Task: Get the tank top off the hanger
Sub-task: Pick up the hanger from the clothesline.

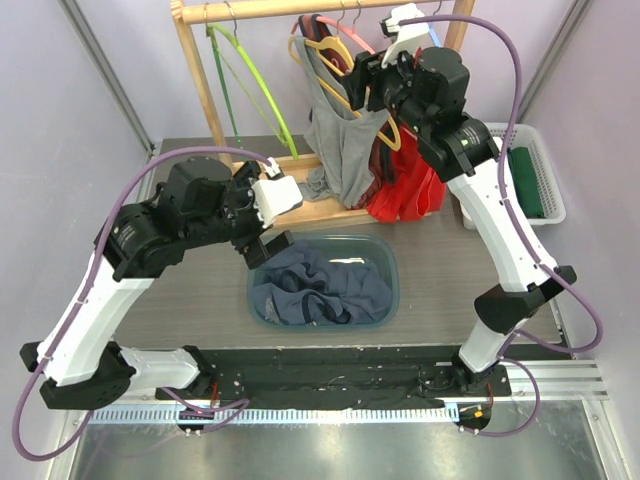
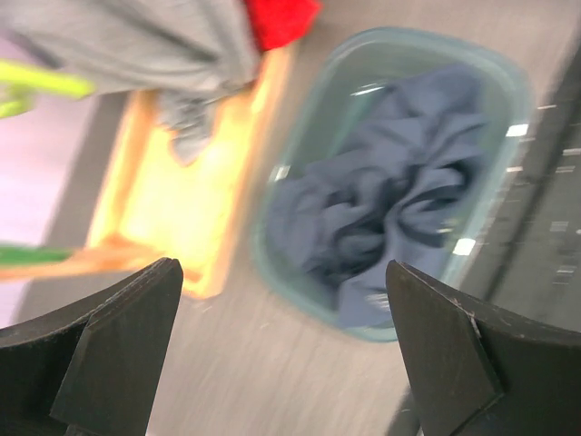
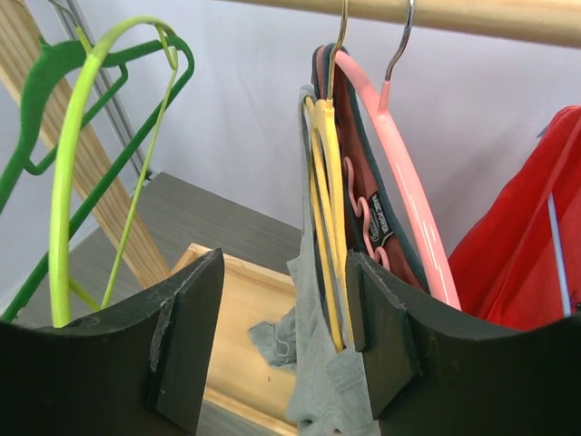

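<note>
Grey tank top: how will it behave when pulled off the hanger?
Probably floppy: the grey tank top hangs in loose folds. Likely light, so the yellow hanger may swing on the wooden rail rather than stay put.

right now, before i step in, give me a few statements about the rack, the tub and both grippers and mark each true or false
1. The grey tank top hangs on a yellow hanger. True.
2. The left gripper is shut on cloth in the tub. False: it is open, holds nothing and hovers over the tub.
3. The green hangers carry no clothes. True.
4. The tub is empty. False: crumpled blue clothes lie in it.
5. The right gripper is down at the table. False: it is up near the wooden rod, open, with the yellow hanger between its fingers.
</note>
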Robot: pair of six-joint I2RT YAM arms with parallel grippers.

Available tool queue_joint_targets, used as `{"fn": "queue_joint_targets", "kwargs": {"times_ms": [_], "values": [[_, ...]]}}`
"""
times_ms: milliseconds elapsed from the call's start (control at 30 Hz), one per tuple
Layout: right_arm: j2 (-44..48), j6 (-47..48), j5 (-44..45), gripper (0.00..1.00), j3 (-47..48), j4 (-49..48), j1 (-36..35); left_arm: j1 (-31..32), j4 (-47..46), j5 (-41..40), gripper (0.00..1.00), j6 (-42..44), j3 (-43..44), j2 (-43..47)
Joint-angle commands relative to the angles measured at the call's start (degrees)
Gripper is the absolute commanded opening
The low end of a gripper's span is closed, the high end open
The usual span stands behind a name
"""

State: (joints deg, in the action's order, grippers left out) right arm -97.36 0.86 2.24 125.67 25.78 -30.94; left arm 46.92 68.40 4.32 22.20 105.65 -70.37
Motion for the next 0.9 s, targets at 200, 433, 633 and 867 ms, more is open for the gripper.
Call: {"fn": "queue_joint_targets", "kwargs": {"times_ms": [200, 433, 633, 867], "values": [[-4.9, -2.2, -0.6, 0.63, 0.1, -0.9, 1.1, -0.7, -6.3, -18.4, 1.00, 6.8, -0.8, 5.3], [-5.2, -2.2, -3.6, 0.55, -1.7, -1.2, 1.1, -1.8, -9.5, -20.3, 1.00, 7.4, -1.1, 5.1], [-3.0, -2.6, -7.5, 0.71, -1.9, -1.3, 1.1, -2.2, -9.9, -19.3, 1.00, 6.4, -1.6, 3.3], [-3.4, -2.6, -8.1, 0.77, 4.0, -0.6, 1.5, -2.5, -10.7, -20.0, 1.00, 6.0, -2.6, 2.3]]}}
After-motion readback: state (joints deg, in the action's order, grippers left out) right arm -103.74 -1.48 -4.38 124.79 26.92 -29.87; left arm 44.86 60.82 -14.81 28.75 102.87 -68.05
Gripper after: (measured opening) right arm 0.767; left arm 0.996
